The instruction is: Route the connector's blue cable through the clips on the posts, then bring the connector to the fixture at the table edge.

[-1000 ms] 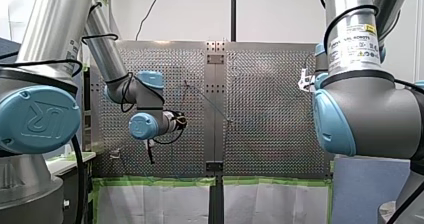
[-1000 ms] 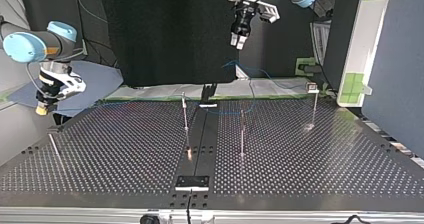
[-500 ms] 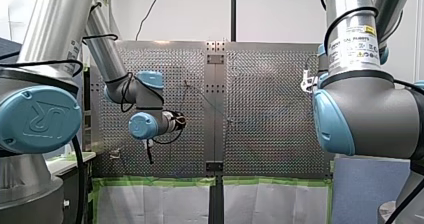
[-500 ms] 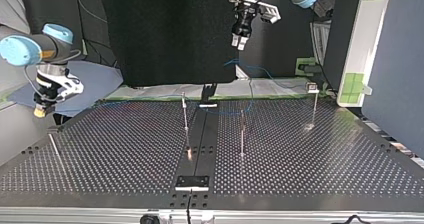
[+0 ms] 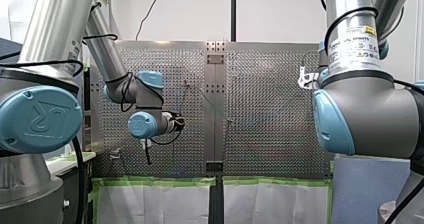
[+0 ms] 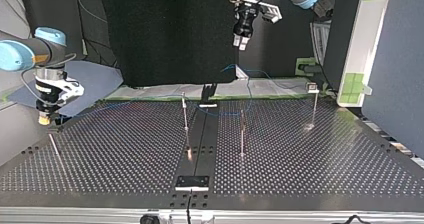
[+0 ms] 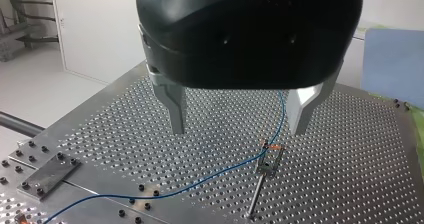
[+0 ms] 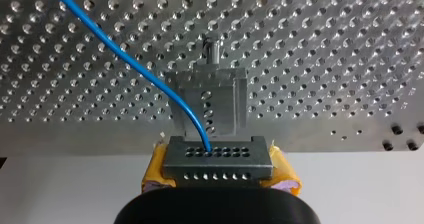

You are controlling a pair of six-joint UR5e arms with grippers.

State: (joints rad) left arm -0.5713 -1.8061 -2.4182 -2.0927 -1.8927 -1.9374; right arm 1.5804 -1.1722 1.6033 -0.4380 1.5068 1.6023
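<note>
Lowered since a second ago, right tool (image 8: pixel 217 176) grips connector (image 8: pixel 217 156) beside fixture (image 8: pixel 225 99), left tool (image 7: pixel 236 129) gapes empty; slack blue cable (image 8: pixel 120 49) could skew seating.

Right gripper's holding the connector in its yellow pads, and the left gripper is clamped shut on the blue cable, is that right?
Not quite: the left wrist view shows my left gripper open, nothing between its fingers, the blue cable ahead of it. My right gripper does hold the connector in its yellow pads.
</note>
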